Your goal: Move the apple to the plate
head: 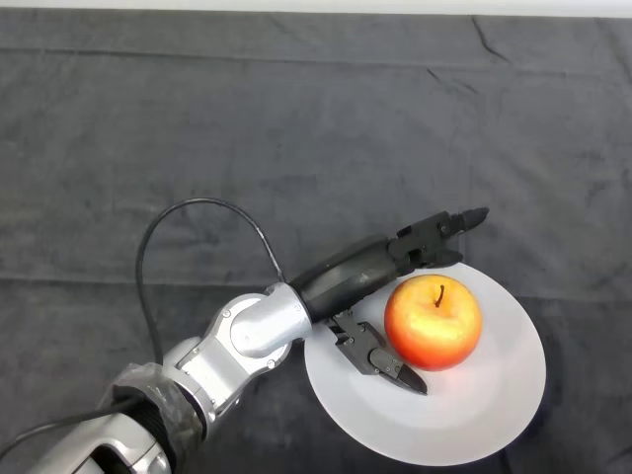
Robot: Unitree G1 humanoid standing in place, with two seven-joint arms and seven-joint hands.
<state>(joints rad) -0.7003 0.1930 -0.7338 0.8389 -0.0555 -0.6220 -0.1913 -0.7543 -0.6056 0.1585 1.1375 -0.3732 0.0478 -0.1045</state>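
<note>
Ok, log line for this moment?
apple: on plate | left hand: open around apple, thumb over plate | release: looks done

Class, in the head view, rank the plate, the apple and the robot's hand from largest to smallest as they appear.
1. Plate
2. Left hand, fingers spread beside the fruit
3. Apple; its ranking below the hand is a close call.

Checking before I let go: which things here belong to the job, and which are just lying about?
Job:
- red-yellow apple, on the plate
- white plate
- left hand, open, straddling the apple

Lying about:
- dark cloth only
</note>
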